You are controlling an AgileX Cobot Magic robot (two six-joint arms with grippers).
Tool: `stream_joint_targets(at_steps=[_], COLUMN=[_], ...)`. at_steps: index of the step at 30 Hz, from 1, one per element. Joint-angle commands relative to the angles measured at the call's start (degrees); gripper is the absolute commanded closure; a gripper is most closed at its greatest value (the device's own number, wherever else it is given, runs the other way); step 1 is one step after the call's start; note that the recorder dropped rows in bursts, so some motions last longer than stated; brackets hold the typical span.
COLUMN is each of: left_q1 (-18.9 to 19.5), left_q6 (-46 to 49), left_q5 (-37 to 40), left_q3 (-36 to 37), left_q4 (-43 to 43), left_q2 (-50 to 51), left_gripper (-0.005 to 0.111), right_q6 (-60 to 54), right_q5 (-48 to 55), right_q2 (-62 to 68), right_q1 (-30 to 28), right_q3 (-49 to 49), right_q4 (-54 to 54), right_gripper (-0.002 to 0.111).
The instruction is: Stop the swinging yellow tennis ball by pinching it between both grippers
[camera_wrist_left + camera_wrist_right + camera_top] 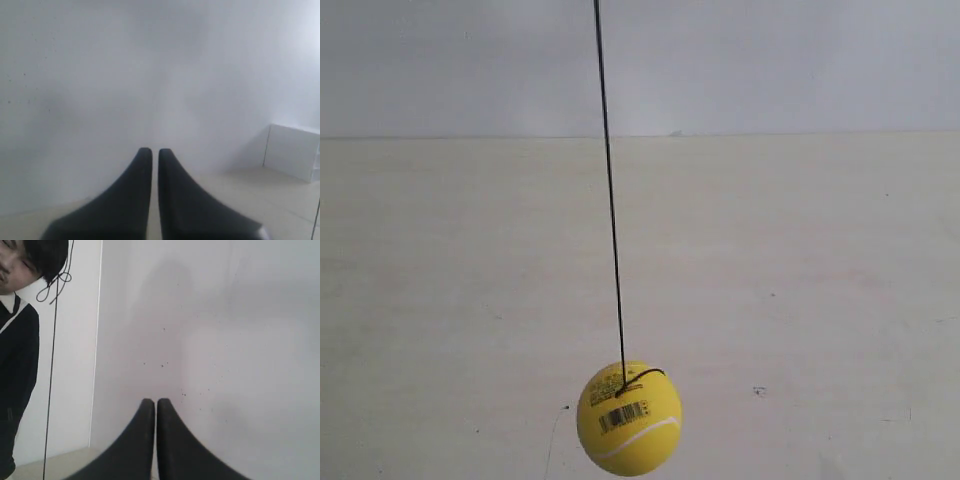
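Note:
The yellow tennis ball (629, 418) hangs low in the exterior view on a thin black string (610, 200), white seam and barcode sticker facing me. No gripper shows in that view. In the left wrist view my left gripper (155, 152) is shut, its two black wedge fingers side by side with only a sliver between them and nothing held. My right gripper (155, 402) stands the same way in the right wrist view, shut and empty. The ball appears in neither wrist view.
A pale table top (800, 300) spreads under the ball, with a white wall behind. A white box (292, 152) stands on the surface in the left wrist view. A person in dark clothes (17, 340) and a hanging black cord (51, 365) show in the right wrist view.

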Motion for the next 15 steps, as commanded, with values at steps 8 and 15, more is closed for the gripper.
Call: stream_joint_targets(at_steps=[8, 15], left_q1=[0.0, 0.0], left_q6=[-1.5, -1.4], left_q5=[1.2, 1.2], left_q3=[-0.1, -0.1], left_q4=[-0.4, -0.4], left_q2=[-16.2, -16.2], left_gripper=[0.102, 0.102], right_q6=[1.6, 1.7], right_q5=[0.0, 0.0], right_q2=[-2.2, -2.2], right_q1=[0.1, 0.1], right_q3=[-0.2, -0.2], right_q4=[-0.2, -0.2], right_gripper=[0.108, 0.108])
